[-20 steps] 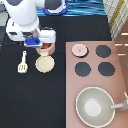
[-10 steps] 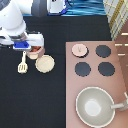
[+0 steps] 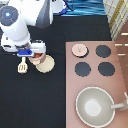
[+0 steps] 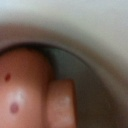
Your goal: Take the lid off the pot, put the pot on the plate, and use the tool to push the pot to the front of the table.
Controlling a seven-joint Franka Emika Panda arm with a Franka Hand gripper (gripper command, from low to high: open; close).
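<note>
1. Tool (image 3: 33, 53) is right at the pot (image 3: 39, 56); holding it.
2. Plate (image 3: 47, 65) just below-right of tool, spatula (image 3: 22, 66) below-left, both on bench (image 3: 30, 100).
3. Lid (image 3: 79, 49) is off, well right of tool, on stove (image 3: 95, 82).

The gripper (image 3: 31, 54) sits low over the pot (image 3: 36, 56), hemmed by the tool (image 3: 22, 66) and plate (image 3: 46, 64); open black table (image 3: 30, 100) lies below.

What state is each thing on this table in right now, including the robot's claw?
Lid: off the pot, lying on the stove.
Pot: uncovered, under the claw, at the plate's edge.
Plate: flat on the table.
Tool: lying untouched beside the plate.
Claw: down at the pot.
Sink: empty.
</note>
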